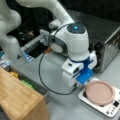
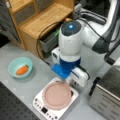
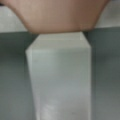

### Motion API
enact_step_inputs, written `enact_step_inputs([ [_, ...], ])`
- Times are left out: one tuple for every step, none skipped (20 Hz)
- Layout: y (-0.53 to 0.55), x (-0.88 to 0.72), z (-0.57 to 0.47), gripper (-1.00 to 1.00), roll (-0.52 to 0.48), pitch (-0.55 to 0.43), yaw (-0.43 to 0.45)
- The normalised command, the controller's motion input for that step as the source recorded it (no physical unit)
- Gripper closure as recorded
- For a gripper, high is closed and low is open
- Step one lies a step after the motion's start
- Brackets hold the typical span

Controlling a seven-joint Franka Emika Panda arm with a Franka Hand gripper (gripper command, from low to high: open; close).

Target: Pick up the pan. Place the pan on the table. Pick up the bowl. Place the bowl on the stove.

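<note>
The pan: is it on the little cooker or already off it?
On it. The pan lies flat on the stove in both front views; the gripper is at its edge.

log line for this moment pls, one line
gripper: at pan edge | pan: on stove | bowl: on table, carrot inside

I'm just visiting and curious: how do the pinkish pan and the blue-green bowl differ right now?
The pan is pinkish-brown and shallow; the bowl is light teal and deeper. The pan sits on the stove, while the bowl stands on the table, off to a front view's left. The bowl holds an orange carrot-like piece; the pan looks empty. The end effector is right at the pan's edge, far from the bowl. Both are round.
</note>
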Motion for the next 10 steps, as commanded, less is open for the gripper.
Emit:
enact_step_inputs([
  [0.14, 0.12, -0.02, 1.0, -0.186, 0.072, 0.05],
  [0.15, 0.12, -0.02, 1.0, -0.184, 0.062, 0.048],
  [0.15, 0.12, -0.02, 1.0, -0.183, 0.058, 0.046],
  [0.15, 0.11, -0.02, 1.0, -0.18, 0.054, 0.04],
  [0.15, 0.1, -0.01, 1.0, -0.175, 0.054, 0.038],
  [0.14, 0.09, -0.01, 1.0, -0.174, 0.053, 0.036],
  [0.14, 0.08, -0.01, 1.0, -0.166, 0.043, 0.037],
  [0.14, 0.07, -0.02, 1.0, -0.16, 0.035, 0.038],
  [0.13, 0.06, -0.03, 1.0, -0.156, 0.027, 0.04],
  [0.11, 0.05, -0.04, 1.0, -0.155, 0.022, 0.041],
])
